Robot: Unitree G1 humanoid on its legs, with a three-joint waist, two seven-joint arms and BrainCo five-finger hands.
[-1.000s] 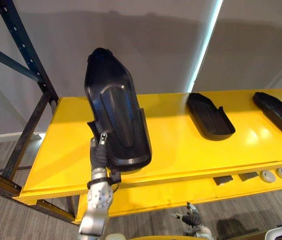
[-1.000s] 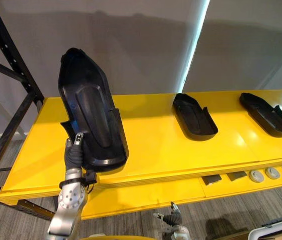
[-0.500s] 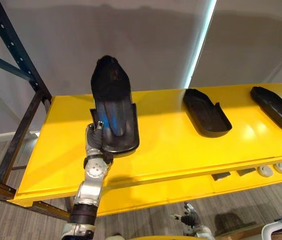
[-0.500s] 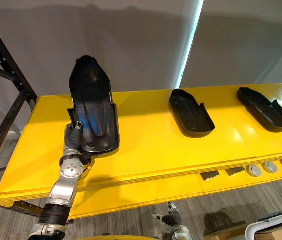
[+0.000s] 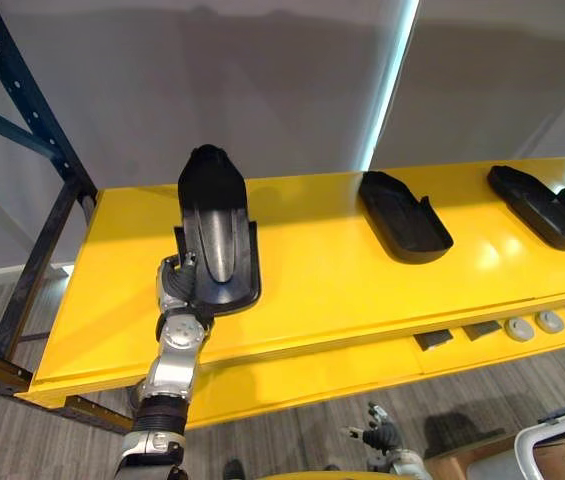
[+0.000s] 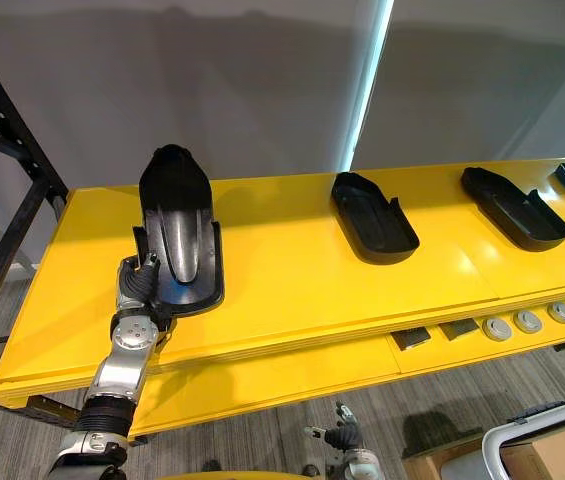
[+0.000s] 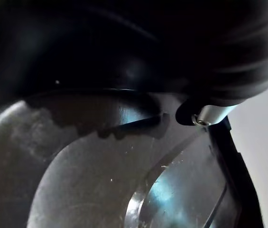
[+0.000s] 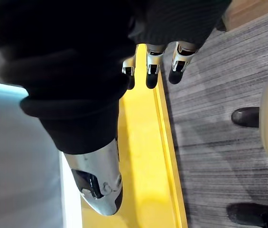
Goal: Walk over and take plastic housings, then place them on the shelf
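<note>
Your left hand [image 5: 176,288] is gripping the held housing [image 5: 216,232] by its near left rim, fingers and thumb curling round the edge. The left wrist view is showing one fingertip [image 7: 208,114] pressing on the glossy inner face. What's changing: a second ago the housing was standing nearly upright, high and close to the head camera. Now it's tipping flat and dropping over the left part of the shelf [image 5: 322,290], nose pointing at the back edge, near end sitting just inside the front edge. The head views are shifting a bit too, so don't be reading all of that as arm travel. I'm not able to tell if the near end is touching the yellow deck yet; the shadow under it is suggesting it's very close. Meaning: you're doing the put-down, not the carry. The second housing [image 5: 405,216] is lying mid-shelf, well apart to the right, and the third housing [image 5: 542,206] is lying nearer the right end, so spacing is looking fine. Your right hand [image 8: 152,71] is hanging idle, low by the shelf front, fingers straight, holding nothing. Next I'd be lowering until the rim is bearing flat, then uncurling; letting go early is risking a slide toward the front edge.
</note>
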